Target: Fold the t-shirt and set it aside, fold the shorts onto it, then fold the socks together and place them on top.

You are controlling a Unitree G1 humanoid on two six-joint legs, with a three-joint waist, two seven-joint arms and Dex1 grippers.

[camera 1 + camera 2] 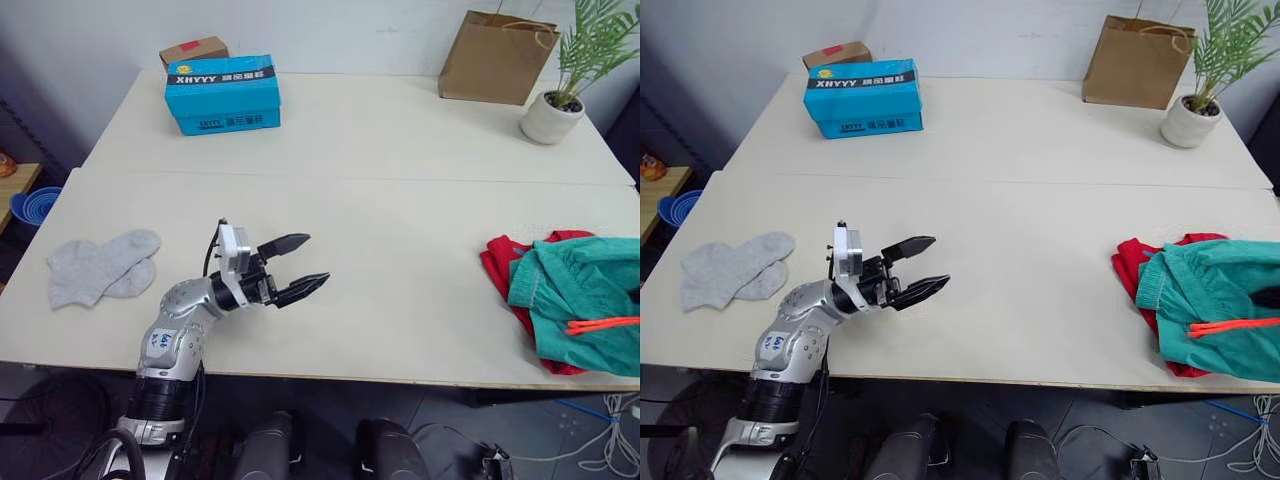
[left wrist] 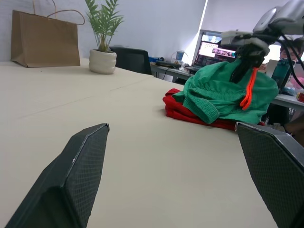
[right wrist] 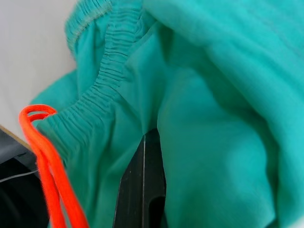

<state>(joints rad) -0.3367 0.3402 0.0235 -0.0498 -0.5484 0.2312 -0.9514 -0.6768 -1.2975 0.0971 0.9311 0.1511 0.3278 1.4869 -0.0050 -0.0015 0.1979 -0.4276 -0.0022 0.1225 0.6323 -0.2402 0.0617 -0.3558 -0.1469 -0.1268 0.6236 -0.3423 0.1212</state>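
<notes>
The teal-green shorts (image 1: 585,290) with an orange-red drawstring (image 1: 603,325) lie bunched on the red t-shirt (image 1: 500,262) at the table's right front edge. In the left wrist view my right gripper (image 2: 243,61) reaches down into the top of the shorts (image 2: 218,95), which rise to a peak there. One of its black fingers (image 3: 142,190) sits wrapped in teal fabric, shut on it. The grey socks (image 1: 100,265) lie overlapping at the left front. My left gripper (image 1: 303,268) hovers open and empty over the table, right of the socks.
A blue box (image 1: 222,93) and a small brown box (image 1: 193,50) stand at the back left. A paper bag (image 1: 497,57) and a potted plant (image 1: 551,115) stand at the back right. The white table (image 1: 400,200) has a seam across its middle.
</notes>
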